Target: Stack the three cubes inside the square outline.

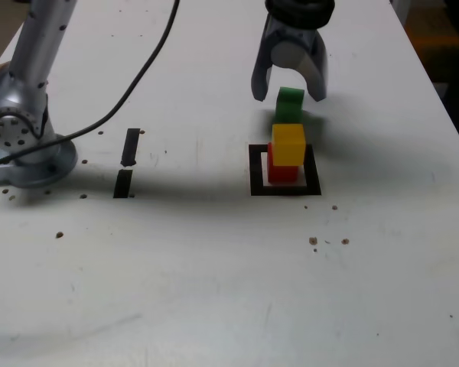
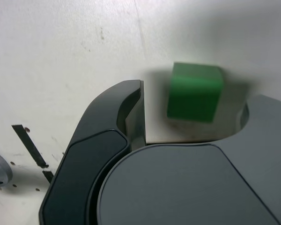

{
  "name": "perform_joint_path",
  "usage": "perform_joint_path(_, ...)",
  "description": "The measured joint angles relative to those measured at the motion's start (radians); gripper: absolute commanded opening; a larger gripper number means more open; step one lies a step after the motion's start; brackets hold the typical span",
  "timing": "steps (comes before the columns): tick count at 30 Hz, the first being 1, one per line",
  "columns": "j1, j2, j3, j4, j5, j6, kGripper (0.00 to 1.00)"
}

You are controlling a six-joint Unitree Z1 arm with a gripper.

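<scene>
Fingers [image 1: 289, 90], curved and smooth, stand parted around the matte green cube [image 1: 290, 105], untouching.

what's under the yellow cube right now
The red cube sits directly under the yellow cube, inside the square outline. Only part of the red cube shows; its top face is covered.

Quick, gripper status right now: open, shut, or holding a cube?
Gripper: open, jaws on either side of the green cube with gaps showing on both sides; not gripping it yet.
</scene>
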Motion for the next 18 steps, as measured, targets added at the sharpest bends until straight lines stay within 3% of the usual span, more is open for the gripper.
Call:
perform_joint_path(7,0.000,0.045,0.016,-0.047,-0.027,0.038,0.68)
perform_joint_path(18,0.008,0.079,0.012,-0.096,-0.029,0.069,0.43)
